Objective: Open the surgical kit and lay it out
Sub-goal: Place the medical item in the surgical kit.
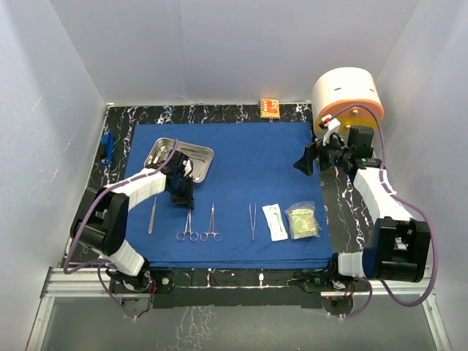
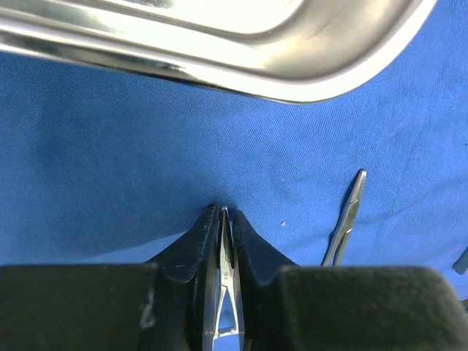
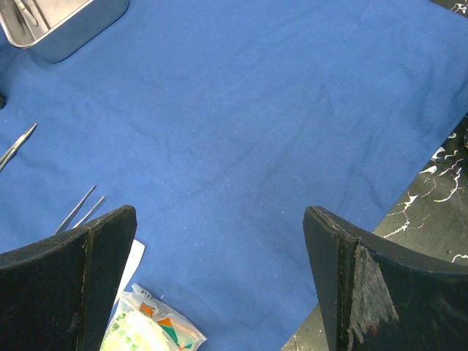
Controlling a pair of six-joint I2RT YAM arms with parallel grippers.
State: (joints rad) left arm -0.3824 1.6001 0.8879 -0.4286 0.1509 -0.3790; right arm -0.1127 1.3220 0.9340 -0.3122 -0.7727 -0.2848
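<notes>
The royal-blue drape (image 1: pixel 241 168) lies spread flat over the table. On its far left corner stands the steel tray (image 1: pixel 196 155) (image 2: pixel 307 66) (image 3: pixel 62 29). My left gripper (image 1: pixel 181 194) (image 2: pixel 224 210) is just in front of the tray, shut on ring-handled forceps (image 1: pixel 187 225) (image 2: pixel 224 248) down at the cloth. A second pair of forceps (image 1: pixel 212 223) (image 2: pixel 348 216) lies beside it. Tweezers (image 1: pixel 252 219) (image 3: pixel 80 208), a white packet (image 1: pixel 275 221) (image 3: pixel 131 263) and a green packet (image 1: pixel 302 221) (image 3: pixel 153 329) lie in a row to the right. A slim instrument (image 1: pixel 152 216) lies left. My right gripper (image 1: pixel 307 159) (image 3: pixel 219 212) hovers open over the drape's right side.
A big cream-and-orange cylinder (image 1: pixel 347 95) stands at the back right, close behind the right arm. A small orange box (image 1: pixel 270 108) sits at the back edge. A blue object (image 1: pixel 107 146) lies at the left. Black marbled tabletop (image 3: pixel 439 183) borders the drape; white walls enclose the cell.
</notes>
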